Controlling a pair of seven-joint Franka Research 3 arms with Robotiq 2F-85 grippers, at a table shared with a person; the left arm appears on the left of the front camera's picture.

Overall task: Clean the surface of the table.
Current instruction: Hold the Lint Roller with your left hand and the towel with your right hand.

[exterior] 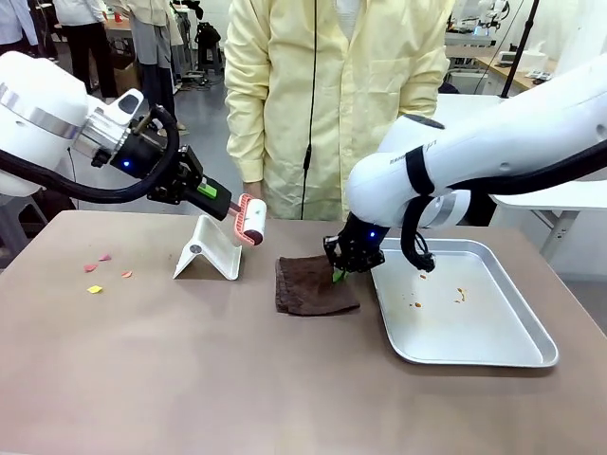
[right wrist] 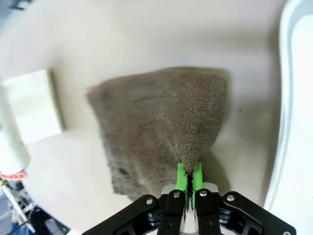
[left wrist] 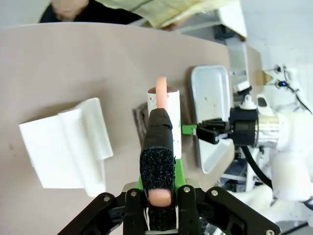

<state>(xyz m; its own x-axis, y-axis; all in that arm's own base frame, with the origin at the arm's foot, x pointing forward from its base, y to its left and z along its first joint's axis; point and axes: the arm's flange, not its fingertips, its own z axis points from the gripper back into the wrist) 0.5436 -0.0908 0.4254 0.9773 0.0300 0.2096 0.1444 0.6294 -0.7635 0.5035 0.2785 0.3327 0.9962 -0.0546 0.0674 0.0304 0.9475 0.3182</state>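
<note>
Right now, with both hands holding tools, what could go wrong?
The right hand pinches only an edge of the dark brown terry cloth; when dragged it may bunch or slip free.
The left hand holds the pink-handled white lint roller close to the white folded plastic stand; lowering it could knock the stand.
The small pink and yellow paper scraps on the brown table lie apart from both tools and could be missed.
</note>
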